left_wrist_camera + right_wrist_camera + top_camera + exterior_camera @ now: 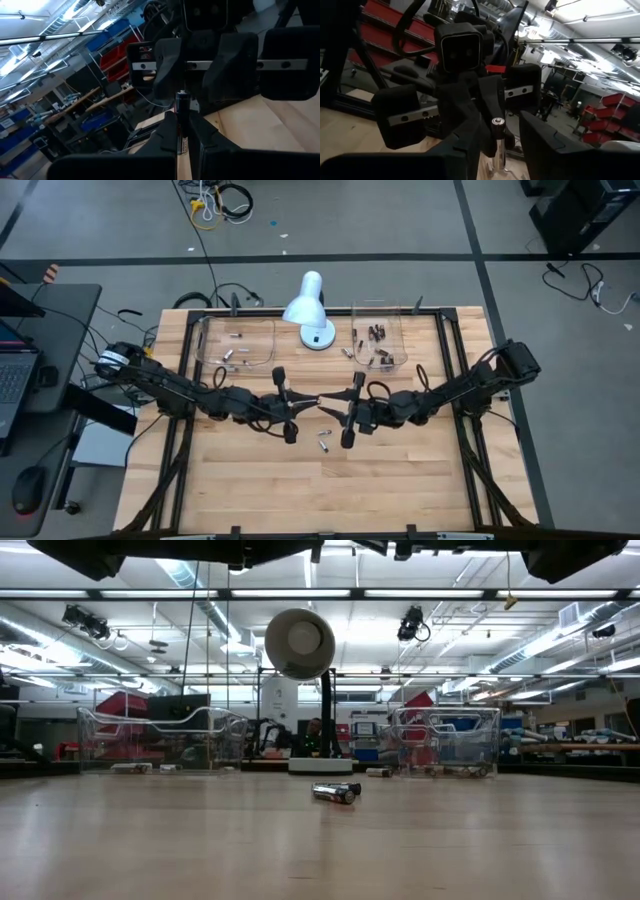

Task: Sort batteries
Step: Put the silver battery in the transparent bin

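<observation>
Two arms meet nose to nose just in front of the white desk lamp [307, 308], above the middle of the table [400, 490]. The left gripper [183, 131] has its fingers pressed on one dark battery [182, 107], held upright. The right gripper [492, 145] faces it with fingers spread either side of the same cell — one silvery cap shows between them. Two loose batteries [325, 441] lie on the wood in front of the lamp. Two clear trays flank the lamp: the left tray [215, 330] holds about four pieces, the right tray [396, 330] a cluster too small to count.
</observation>
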